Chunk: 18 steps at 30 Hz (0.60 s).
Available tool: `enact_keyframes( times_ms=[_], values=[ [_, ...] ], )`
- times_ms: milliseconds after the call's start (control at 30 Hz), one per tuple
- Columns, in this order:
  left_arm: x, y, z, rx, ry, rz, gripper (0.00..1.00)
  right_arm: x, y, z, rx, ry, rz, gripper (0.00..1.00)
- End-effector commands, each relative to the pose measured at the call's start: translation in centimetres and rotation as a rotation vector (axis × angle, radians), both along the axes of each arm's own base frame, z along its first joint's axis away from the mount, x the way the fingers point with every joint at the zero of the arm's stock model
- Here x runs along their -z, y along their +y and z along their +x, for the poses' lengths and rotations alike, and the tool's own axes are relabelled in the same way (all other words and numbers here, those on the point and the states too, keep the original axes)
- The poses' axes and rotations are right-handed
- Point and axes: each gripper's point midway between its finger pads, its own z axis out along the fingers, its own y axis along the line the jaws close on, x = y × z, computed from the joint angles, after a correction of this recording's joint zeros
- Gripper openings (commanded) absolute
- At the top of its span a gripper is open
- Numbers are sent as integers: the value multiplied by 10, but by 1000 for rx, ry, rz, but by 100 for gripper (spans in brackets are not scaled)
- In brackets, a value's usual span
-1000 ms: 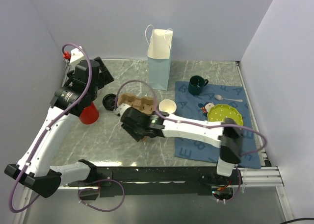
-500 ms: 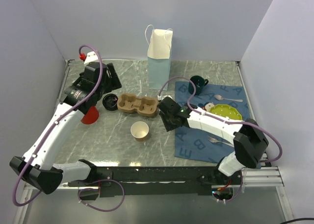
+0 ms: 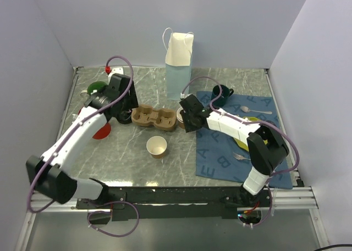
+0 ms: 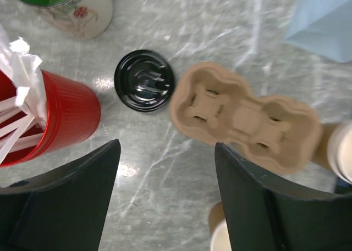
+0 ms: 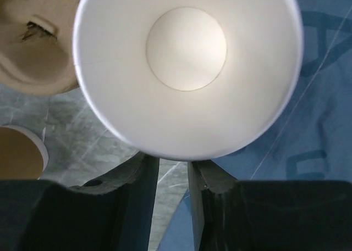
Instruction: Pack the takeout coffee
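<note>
Coffee cup (image 3: 157, 147), carrier (image 3: 155, 117) behind, lid (image 4: 144, 81) seemingly apart

Large dark capital letters are showing across the blue placemat (image 3: 220, 164) in the top view, with A, B and E the ones reading clearly (others are lying partly under dishes or the arm). Raised marks are catching the light on the black lid (image 4: 144, 81) in the left wrist view, but they are too small to read. Nothing else in the pictures is carrying legible text, brands or numbers.
</note>
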Motion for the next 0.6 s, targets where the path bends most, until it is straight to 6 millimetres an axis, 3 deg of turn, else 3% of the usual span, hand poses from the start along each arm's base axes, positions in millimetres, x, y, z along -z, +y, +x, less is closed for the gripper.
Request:
enact_keyframes(
  times_ms=[0, 200, 233, 300, 333, 400, 433, 500, 567],
  values=[
    [14, 19, 26, -71, 38, 16, 73, -19, 6, 16, -5, -63, 47, 35],
    [29, 14, 64, -200, 72, -72, 74, -43, 1, -1, -17, -75, 60, 35],
    [38, 11, 69, -246, 88, -105, 74, -58, -2, -7, -14, -95, 82, 35],
    [36, 8, 78, -291, 85, -134, 74, -65, -4, -20, -8, -103, 103, 35],
    [47, 6, 81, -333, 116, -148, 73, -81, -7, -25, -5, -138, 131, 35],
    [54, 4, 92, -374, 132, -154, 70, -86, -8, -38, -9, -148, 153, 36],
    [60, 6, 90, -408, 156, -153, 69, -97, -10, -42, -10, -173, 178, 36],
    [71, 12, 97, -477, 174, -117, 61, -102, -11, -51, -9, -181, 182, 36],
    [83, 20, 93, -547, 212, -86, 60, -110, -16, -56, 1, -196, 191, 36]
  ],
)
